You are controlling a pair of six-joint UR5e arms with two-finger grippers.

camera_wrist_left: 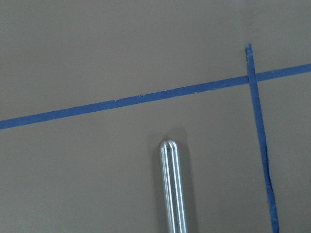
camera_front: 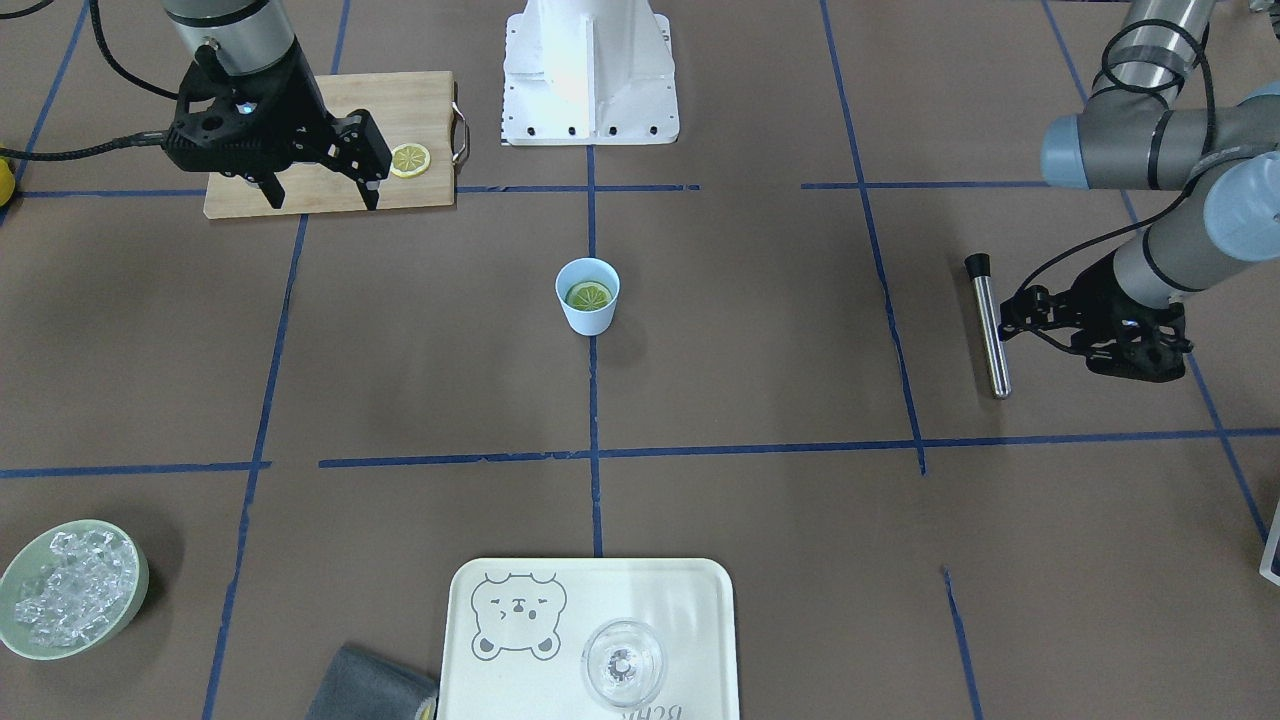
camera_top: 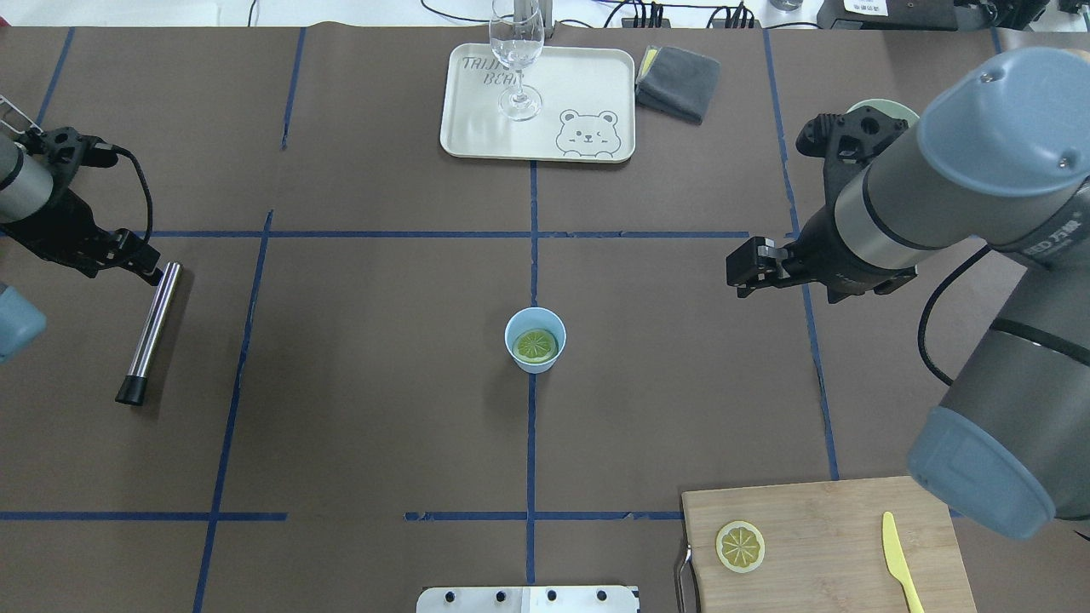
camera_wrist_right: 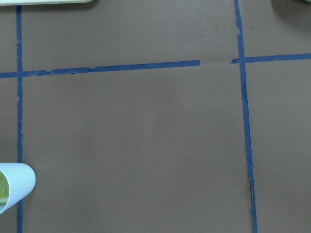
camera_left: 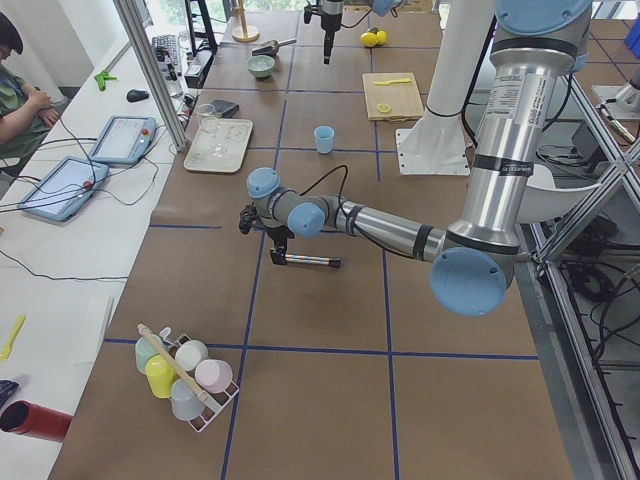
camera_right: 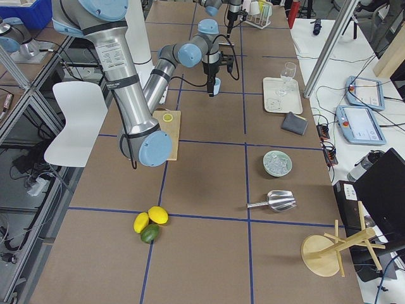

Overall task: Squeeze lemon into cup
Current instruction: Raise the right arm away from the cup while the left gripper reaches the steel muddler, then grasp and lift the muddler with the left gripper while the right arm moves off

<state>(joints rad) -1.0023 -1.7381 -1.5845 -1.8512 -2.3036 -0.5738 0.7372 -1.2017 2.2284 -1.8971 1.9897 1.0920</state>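
Looking across the brown paper-covered tabletop, I see the thin round green lime slice lying flat inside the small light-blue plastic cup. The cup stands upright in the middle on a blue tape line, well apart from both arms. With the slice in the cup, I judge the task is not yet finished.

The right end effector hangs raised with its fingers spread wide and nothing between them, which suits a tool that has nothing to carry. The left end effector sits low, just beside a shiny metal rod with a black cap. Its fingers are spread.

The front-facing view shows the right fingers' spread. It also makes that tool seem to hover over the pale wooden cutting board, near a yellow lemon slice. The overhead view places it well away from the board, so I take it to be high in the air beside the cup. The overhead view also reveals a long yellow knife on the board, hidden from the front by the arm. The right wrist camera catches only part of the cup in its lower-left corner.
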